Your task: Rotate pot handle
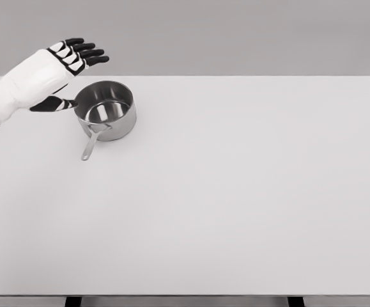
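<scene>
A shiny steel pot (pixel 106 110) stands on the white table (pixel 236 192) at the far left. Its straight handle (pixel 91 145) points toward the front, slightly left. My left hand (pixel 69 70) hovers just left of and behind the pot, fingers spread and holding nothing. The black fingers (pixel 85 52) reach over the table's back edge, and the thumb (pixel 53 104) sits close to the pot's left rim; I cannot tell whether it touches. The right arm is out of view.
The table's far edge (pixel 236 77) runs behind the pot and its front edge (pixel 185 295) lies at the bottom. Two dark table legs (pixel 73 301) show below it. A plain grey wall fills the background.
</scene>
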Controlling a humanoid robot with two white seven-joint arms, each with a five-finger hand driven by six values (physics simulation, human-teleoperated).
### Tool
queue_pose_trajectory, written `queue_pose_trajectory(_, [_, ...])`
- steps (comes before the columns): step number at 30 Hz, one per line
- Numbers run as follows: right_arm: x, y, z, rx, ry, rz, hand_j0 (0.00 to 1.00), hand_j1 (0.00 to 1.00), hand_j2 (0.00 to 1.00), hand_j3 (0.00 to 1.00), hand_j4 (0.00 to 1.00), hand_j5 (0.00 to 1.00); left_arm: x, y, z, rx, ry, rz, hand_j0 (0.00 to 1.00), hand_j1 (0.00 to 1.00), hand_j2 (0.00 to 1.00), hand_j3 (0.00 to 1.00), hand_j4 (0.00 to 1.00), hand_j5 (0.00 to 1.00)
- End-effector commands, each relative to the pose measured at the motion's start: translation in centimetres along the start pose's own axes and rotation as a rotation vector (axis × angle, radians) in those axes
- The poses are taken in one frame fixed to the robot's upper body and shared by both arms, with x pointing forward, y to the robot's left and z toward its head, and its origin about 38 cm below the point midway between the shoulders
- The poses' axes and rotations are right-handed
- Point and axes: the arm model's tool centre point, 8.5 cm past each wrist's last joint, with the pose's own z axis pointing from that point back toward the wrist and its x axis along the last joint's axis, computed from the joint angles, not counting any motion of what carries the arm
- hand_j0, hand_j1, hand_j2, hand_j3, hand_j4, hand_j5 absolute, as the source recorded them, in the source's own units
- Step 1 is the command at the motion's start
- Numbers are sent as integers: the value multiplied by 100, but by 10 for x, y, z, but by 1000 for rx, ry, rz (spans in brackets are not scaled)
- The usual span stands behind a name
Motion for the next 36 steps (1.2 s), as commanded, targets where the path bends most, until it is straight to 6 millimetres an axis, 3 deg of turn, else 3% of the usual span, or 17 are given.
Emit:
queue_pose_trajectory(1, [0, 0, 0, 0, 0, 0, 100, 100, 100, 100, 100, 100, 20, -26, -15, -48, -56, 51, 100, 100, 100, 100, 100, 100])
queue_pose_trajectory(6, [0, 0, 0, 0, 0, -2, 100, 100, 100, 100, 100, 100, 41, -30, -31, -38, -120, 65, 100, 100, 100, 100, 100, 100])
queue_pose_trajectory(12, [0, 0, 0, 0, 0, -2, 100, 100, 100, 100, 100, 100, 70, -40, -69, -23, -190, 32, 100, 100, 100, 100, 100, 100])
queue_pose_trajectory(15, [0, 0, 0, 0, 0, -2, 100, 100, 100, 100, 100, 100, 77, -49, -73, -40, -202, 31, 100, 100, 100, 100, 100, 100])
queue_pose_trajectory(19, [0, 0, 0, 0, 0, -2, 100, 100, 100, 100, 100, 100, 77, -77, -85, -86, -172, 27, 100, 100, 100, 100, 100, 100])
queue_pose_trajectory(36, [0, 0, 0, 0, 0, -2, 100, 100, 100, 100, 100, 100, 64, -86, -70, -113, -132, 24, 100, 100, 100, 100, 100, 100])
